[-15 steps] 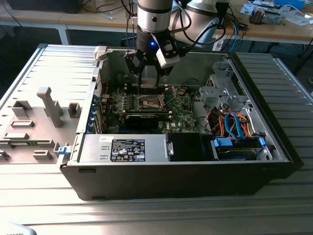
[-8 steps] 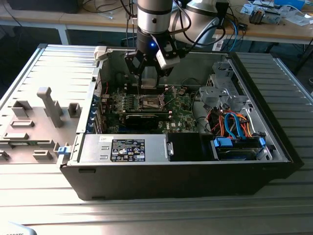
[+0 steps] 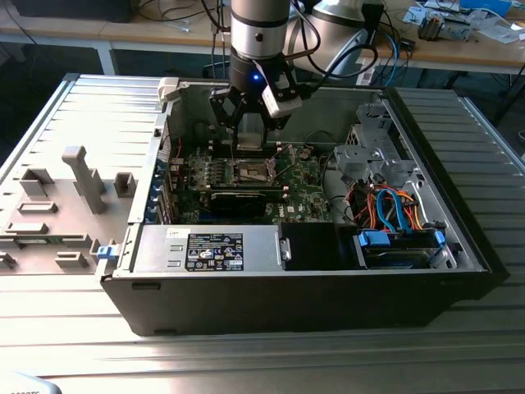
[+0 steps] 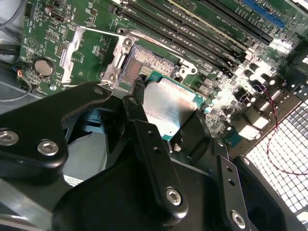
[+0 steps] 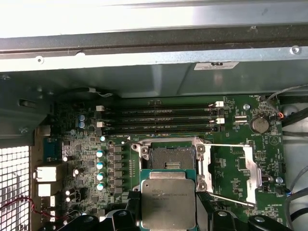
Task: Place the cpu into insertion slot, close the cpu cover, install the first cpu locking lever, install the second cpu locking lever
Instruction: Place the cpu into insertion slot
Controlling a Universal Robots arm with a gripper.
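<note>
Black gripper [image 4: 172,120] links crowd the foreground in both wrist views, and its fingers are closed on two opposite edges of the cpu [image 4: 166,103], silvery lid up. In the first wrist view the cpu [image 5: 168,199] hangs between the fingertips partly over the insertion slot [image 5: 172,157], its far edge overlapping the recess. It appears slightly raised off the green motherboard [image 5: 226,108], not resting on it.

The insertion slot [image 4: 144,65] lies empty, its dark contact field partly exposed. The cpu cover [image 5: 251,168] is swung open and lies to the side of the socket towards the coin cell battery [image 5: 259,125], so it does not block the recess. I can pick out a released locking lever, a thin metal rod along the lower edge of the open cover in the first wrist view. Beyond the socket run the memory slots [image 5: 159,118].

From the exterior view, the gripper [image 3: 250,135] reaches down into the open computer case [image 3: 328,279], which lies on the ribbed bench [image 3: 262,361], poised just above the insertion slot [image 3: 253,171].

By my reading, the first step is in hand: the chip is carried but not yet seated, and the cover and lever steps are undone. Seating calls for the chip held level, square to the socket frame and centred over the recess, with little downward force, since the contacts look delicate.
</note>
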